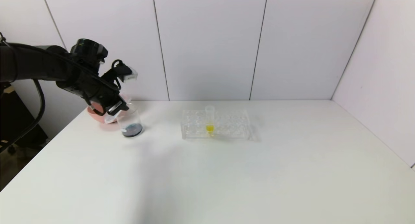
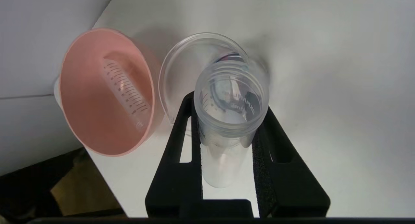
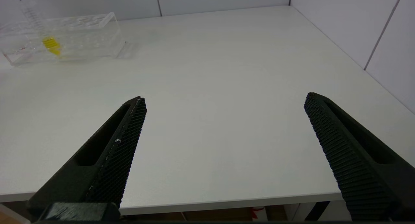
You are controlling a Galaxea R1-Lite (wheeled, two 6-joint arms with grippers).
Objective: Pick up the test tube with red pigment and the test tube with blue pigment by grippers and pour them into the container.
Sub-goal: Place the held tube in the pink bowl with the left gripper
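Observation:
My left gripper (image 1: 113, 110) is shut on a clear test tube (image 2: 231, 97), tipped with its mouth over the container (image 1: 130, 122), a clear beaker at the table's far left. No coloured liquid shows in the held tube, so I cannot tell whether it is the red or the blue one. Dark bluish liquid (image 1: 131, 130) lies in the beaker's bottom. In the left wrist view my left gripper (image 2: 228, 104) holds the tube above the beaker's rim (image 2: 175, 65). A second empty graduated tube (image 2: 126, 91) lies in the pink bowl (image 2: 97, 126). My right gripper (image 3: 225, 100) is open and empty by the table's near edge.
The pink bowl (image 1: 93, 115) stands just behind and left of the beaker, near the table's left edge. A clear tube rack (image 1: 227, 125) at mid-table holds one tube with yellow liquid (image 1: 209, 122); the rack also shows in the right wrist view (image 3: 84, 39). White walls stand behind and to the right.

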